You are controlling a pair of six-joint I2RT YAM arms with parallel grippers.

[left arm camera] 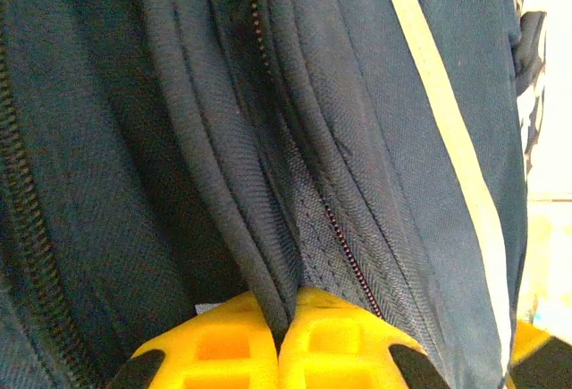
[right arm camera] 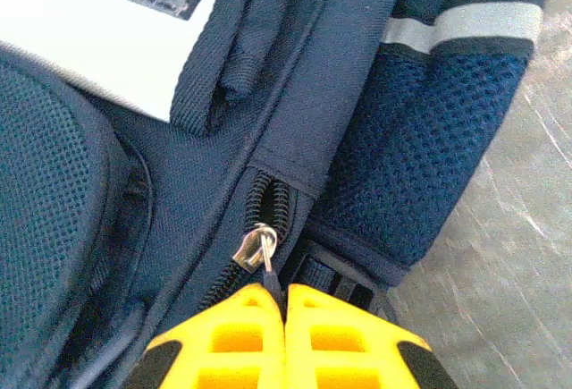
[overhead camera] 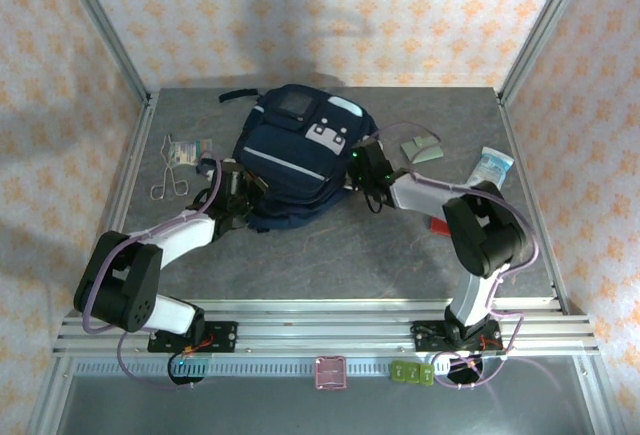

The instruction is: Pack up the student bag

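Navy backpack on table: pale stripe right of left pincer clenched on its fabric fold, white patch beyond right pincer clamped on zipper pull.

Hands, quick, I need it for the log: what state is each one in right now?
Left hand: closed, pinching a fabric fold of the student bag.
Right hand: closed on the bag's zipper pull.

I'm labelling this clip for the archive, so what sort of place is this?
Probably a robot lab work cell: a grey tabletop framed by aluminium rails, orange-patterned backdrop panels around it, and a black-and-white left arm and right arm bolted to its near edge.
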